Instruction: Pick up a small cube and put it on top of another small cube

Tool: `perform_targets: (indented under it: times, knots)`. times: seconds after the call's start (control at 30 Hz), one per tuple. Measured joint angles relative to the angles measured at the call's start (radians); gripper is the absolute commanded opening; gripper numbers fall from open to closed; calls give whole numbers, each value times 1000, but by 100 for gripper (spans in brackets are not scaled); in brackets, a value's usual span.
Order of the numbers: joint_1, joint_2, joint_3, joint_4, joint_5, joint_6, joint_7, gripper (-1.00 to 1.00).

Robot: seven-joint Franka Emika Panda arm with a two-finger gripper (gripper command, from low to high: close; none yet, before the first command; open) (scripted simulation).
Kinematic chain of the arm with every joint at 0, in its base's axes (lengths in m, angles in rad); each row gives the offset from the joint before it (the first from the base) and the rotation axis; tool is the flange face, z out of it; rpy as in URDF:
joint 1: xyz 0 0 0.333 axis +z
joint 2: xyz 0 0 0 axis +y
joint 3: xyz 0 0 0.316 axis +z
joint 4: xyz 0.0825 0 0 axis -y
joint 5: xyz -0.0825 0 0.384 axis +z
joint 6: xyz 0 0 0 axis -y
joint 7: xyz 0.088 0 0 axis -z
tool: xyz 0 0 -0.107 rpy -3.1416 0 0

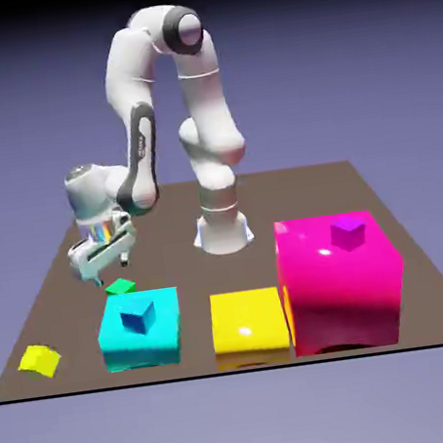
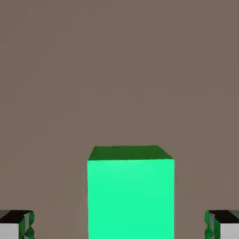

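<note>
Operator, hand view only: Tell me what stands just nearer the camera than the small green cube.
Observer: Nothing; only the gripper's fingertips show, at the bottom corners.
Operator: Name the largest block on the table.
Observer: The magenta one, at the exterior view's right, carrying a small purple cube.
Operator: Report any small cube off the blocks, besides the green one.
Observer: A small yellow cube, on the table at the exterior view's left.

A simulated robot scene: rendered arm (image 1: 205,100) and brown table (image 1: 234,214) before a plain blue-violet backdrop.
</note>
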Motion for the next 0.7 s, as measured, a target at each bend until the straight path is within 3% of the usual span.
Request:
perform_targets:
  times: [0.23, 0.27, 0.7]
  knots:
    - [92, 253, -121, 43, -112, 210, 81, 0]
    - [95, 263, -125, 44, -117, 218, 84, -100]
    - [44, -25, 15, 38, 13, -36, -51, -100]
